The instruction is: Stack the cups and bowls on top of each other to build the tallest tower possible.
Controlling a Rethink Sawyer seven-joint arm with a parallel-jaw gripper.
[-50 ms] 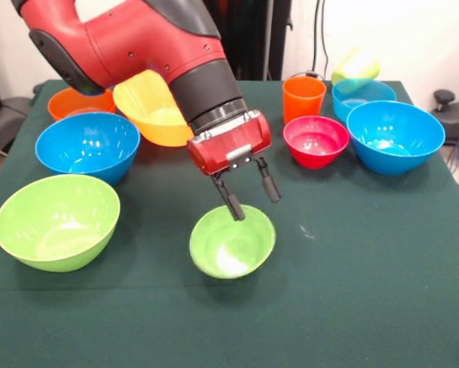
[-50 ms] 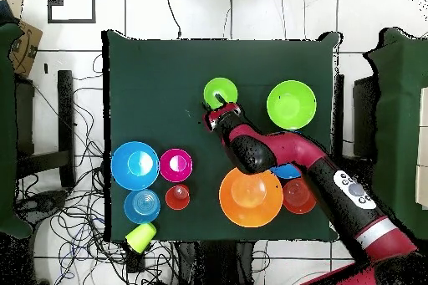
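Evidently no legible writing, gripper (image 1: 250,198) open, small green bowl (image 1: 232,244)

One camera stands low at a long edge of the green table (image 1: 352,307) and looks across it at a steep downward angle, close enough that the cloth fills most of the frame and the red arm (image 1: 137,38) enters from the top. The other hangs high above and looks straight down, far enough to take in the whole table (image 2: 150,73) and the floor around it, turned half round against the first. Both share the tabletop and the arm (image 2: 284,152).
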